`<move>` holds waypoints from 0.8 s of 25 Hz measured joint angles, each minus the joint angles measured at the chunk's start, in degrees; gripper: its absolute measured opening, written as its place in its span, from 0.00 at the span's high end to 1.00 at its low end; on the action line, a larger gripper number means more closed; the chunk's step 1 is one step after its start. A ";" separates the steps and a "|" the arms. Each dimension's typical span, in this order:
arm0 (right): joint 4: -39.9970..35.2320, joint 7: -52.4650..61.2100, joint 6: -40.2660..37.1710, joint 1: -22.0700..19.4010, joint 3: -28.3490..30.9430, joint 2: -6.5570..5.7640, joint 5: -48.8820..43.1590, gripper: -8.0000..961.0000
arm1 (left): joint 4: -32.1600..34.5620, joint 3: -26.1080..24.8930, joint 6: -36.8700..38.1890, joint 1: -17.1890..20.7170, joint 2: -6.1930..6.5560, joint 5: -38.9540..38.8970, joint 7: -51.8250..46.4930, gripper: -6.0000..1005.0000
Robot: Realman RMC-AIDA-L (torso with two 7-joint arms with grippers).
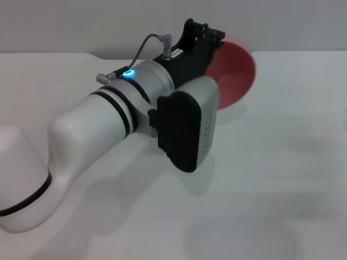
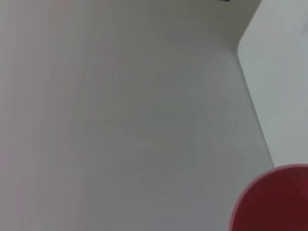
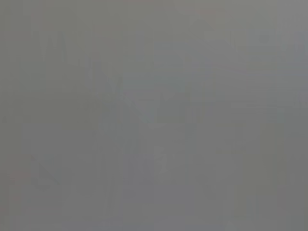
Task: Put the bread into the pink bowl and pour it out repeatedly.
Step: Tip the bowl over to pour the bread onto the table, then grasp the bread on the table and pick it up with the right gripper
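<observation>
Head view: left gripper [image 1: 212, 39] holds pink bowl [image 1: 234, 70] tilted above white counter [image 1: 282, 162], finger spread indiscernible, bread unseen; left wrist view: bowl rim only; right wrist view: blank; advise tipping slowly over open counter.

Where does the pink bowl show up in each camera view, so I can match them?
Head view: the pink bowl sits upper centre-right, tipped on its side at the left claw, part hidden behind it.
Left wrist view: only a curved part of the bowl fills the lower right corner.
Right wrist view: not in it; plain grey only.
Shared landmark: the white table, seen in head and left wrist views.
</observation>
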 joint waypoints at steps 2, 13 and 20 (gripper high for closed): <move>-0.13 0.00 0.10 0.04 -0.15 -0.01 -0.01 0.30 | 0.88 0.22 0.32 1.01 -0.07 0.01 2.34 0.96; -1.12 0.03 1.35 0.41 -0.83 -0.15 -0.06 0.30 | 3.30 -1.36 4.90 3.47 -0.11 -1.15 4.05 0.96; -1.55 0.03 1.35 0.24 -1.16 -0.17 -0.05 0.30 | 3.61 -2.50 4.75 3.10 -0.13 -3.84 1.79 0.96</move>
